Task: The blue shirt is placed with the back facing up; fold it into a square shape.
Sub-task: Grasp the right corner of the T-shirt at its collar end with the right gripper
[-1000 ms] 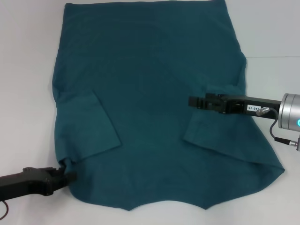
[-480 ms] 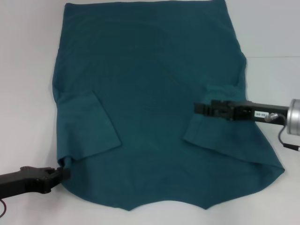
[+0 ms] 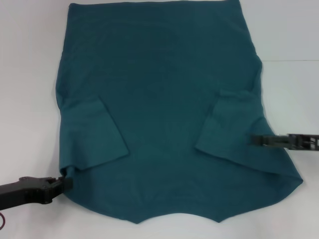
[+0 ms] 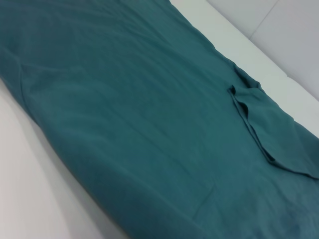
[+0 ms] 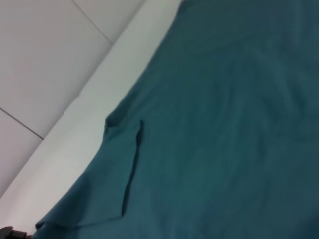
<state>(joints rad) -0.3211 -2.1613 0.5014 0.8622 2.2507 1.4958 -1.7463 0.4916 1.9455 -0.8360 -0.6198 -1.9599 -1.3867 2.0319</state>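
One blue shirt point(image 3: 159, 114) lies spread flat on the white bench point(image 3: 30, 74), plain side up, with both short sleeves folded in over the body. Its far edge is just inside the top of the head view. The left tool point(image 3: 64, 182) sits at the near left corner, closed, pinching the fabric. The right tool point(image 3: 256, 140) is over the right sleeve, mostly cut off, grip unclear.

The right end effector point(image 3: 255, 140) has drawn back from over the inner edge of the right sleeve toward the robot's right, and now only its tip reaches in over the folded right sleeve point(image 3: 229, 127). The left end effector point(image 3: 64, 183) has slid slightly outward at the near left corner, and the small bunch of fabric there has shifted with it.
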